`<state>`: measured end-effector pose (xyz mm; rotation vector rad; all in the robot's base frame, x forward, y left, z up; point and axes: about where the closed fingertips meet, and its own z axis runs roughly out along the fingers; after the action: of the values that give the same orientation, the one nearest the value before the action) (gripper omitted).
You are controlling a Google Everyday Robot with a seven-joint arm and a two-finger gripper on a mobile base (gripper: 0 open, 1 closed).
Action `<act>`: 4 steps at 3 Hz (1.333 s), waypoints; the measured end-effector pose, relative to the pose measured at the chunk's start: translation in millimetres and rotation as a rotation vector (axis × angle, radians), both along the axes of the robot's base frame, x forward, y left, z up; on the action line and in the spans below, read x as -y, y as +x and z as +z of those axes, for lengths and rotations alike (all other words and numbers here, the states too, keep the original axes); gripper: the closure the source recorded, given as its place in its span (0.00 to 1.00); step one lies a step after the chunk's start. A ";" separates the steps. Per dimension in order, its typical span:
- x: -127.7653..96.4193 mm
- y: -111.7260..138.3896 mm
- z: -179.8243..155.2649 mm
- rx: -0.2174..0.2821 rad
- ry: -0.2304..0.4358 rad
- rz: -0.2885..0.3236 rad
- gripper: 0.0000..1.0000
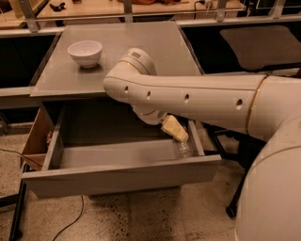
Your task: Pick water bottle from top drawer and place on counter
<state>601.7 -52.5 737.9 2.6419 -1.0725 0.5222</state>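
Note:
The top drawer (120, 176) is pulled open below the grey counter (131, 52). The water bottle (184, 149) lies in the drawer's front right corner; only a clear part of it shows. My gripper (176, 132) hangs from the big white arm, reaching down into the drawer's right side, right over the bottle. Its cream-coloured fingers (173, 128) point down at the bottle and hide the bottle's far end.
A white bowl (85, 52) stands on the counter's back left. A light wooden tabletop (141, 7) runs behind the counter. A dark table (263, 44) stands to the right. A cardboard box (35, 141) and a cable (75, 216) are at the left, on the floor.

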 end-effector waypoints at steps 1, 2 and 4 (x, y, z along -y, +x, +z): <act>13.0 13.7 -6.0 -0.028 -0.040 0.065 0.00; 25.4 30.9 -16.9 -0.082 -0.038 0.135 0.00; 14.2 30.2 -32.9 -0.095 -0.059 0.150 0.00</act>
<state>631.9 -66.7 705.0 2.6787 -0.8237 0.4449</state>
